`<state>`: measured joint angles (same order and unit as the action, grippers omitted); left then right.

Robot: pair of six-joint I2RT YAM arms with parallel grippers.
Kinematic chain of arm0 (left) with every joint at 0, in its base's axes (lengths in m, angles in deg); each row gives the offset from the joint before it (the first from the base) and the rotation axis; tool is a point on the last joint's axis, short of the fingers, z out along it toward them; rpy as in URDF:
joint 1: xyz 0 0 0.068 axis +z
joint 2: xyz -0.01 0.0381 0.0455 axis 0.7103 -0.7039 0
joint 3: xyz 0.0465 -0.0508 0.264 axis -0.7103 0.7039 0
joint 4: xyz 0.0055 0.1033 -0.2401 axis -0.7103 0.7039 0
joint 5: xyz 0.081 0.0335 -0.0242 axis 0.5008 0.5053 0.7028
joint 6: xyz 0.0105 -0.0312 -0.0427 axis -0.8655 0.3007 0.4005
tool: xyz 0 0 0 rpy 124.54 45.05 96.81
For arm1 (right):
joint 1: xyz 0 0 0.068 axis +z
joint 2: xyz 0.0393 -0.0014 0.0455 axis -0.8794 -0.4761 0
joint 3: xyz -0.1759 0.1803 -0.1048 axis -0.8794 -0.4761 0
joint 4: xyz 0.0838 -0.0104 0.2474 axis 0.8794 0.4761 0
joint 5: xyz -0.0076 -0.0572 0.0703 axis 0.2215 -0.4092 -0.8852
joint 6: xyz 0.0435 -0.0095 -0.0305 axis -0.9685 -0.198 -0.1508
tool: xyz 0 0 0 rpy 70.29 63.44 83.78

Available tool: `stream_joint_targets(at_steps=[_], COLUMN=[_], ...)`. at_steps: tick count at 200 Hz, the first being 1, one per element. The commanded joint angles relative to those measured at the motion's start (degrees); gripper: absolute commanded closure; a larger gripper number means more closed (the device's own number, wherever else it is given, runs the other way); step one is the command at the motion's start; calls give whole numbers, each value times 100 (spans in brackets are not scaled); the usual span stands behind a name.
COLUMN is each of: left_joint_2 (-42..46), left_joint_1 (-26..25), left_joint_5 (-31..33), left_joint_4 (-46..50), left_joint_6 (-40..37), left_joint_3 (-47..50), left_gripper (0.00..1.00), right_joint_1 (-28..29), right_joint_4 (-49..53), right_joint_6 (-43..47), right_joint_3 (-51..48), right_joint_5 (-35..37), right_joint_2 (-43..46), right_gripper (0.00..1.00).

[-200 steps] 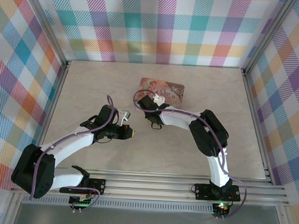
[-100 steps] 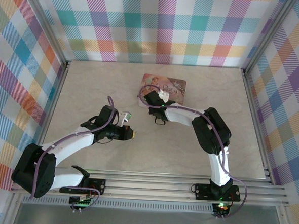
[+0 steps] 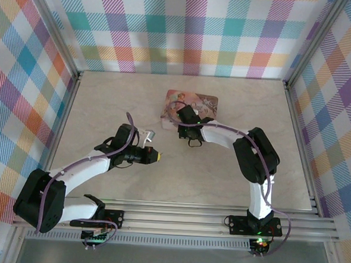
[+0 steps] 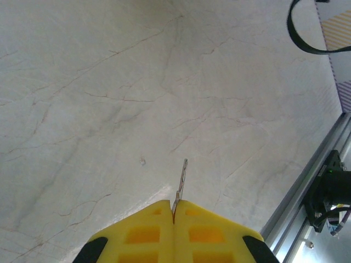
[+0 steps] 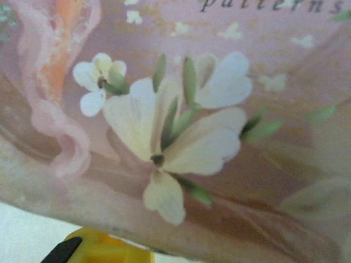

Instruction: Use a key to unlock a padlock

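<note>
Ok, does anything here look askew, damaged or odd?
Nothing spilled or damaged. The pink floral tin box lies slightly askew on the marbled table, with the right gripper right up against its near-left corner. The thin silvery key juts slightly tilted from the left gripper's shut jaws.

tin box [image 3: 204,103] rear-ctr on table [image 3: 105,103], left tool [image 3: 158,156] front-left

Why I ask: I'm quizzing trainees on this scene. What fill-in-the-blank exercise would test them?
1. The left gripper pinches the key between fingers coloured ___.
2. The right gripper is at the tin, whose lid is mostly ___ in colour.
3. The tin lies nearer the ___ edge of the table, seen from the arms' bases.

Missing words: yellow; pink; far
</note>
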<state>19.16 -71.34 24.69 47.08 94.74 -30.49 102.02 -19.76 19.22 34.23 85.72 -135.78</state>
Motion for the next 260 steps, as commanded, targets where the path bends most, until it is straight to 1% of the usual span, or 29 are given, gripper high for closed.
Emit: stream_joint_targets(at_steps=[1, 30, 57, 73, 90, 125, 156, 200, 260], left_joint_2=[324, 672, 792, 747, 629, 169, -136, -524, -1362], left_joint_1=[12, -24, -64, -145, -320, -613, -773, -784, -771], left_joint_5=[-230, -165, -208, -219, -141, 39, 203, 258, 285], left_joint_4=[-547, -1196, -1719, -2063, -2390, -2938, -3299, -3684, -4557], left_joint_6=[-7, -115, -338, -443, -551, -669, -757, -784, -418], left_joint_3=[324, 708, 884, 954, 975, 939, 936, 792, 608], left_gripper=[100, 100, 100, 100, 100, 100, 100, 100, 100], right_joint_1=[-19, -122, -291, -386, -445, -587, -665, -755, -784], right_joint_4=[733, 1118, 1379, 1615, 1923, 2326, 2534, 2516, 2280], right_joint_6=[384, 388, 327, 321, 329, 250, 163, -53, -229], right_joint_3=[-173, -181, -81, 85, 315, 674, 886, 974, 858], right_joint_5=[-861, -1474, -2185, -2551, -2773, -3317, -3691, -4144, -4432], right_joint_2=[416, 676, 848, 886, 906, 947, 965, 930, 831], right_gripper=[97, 100, 100, 100, 100, 100, 100, 100, 100])
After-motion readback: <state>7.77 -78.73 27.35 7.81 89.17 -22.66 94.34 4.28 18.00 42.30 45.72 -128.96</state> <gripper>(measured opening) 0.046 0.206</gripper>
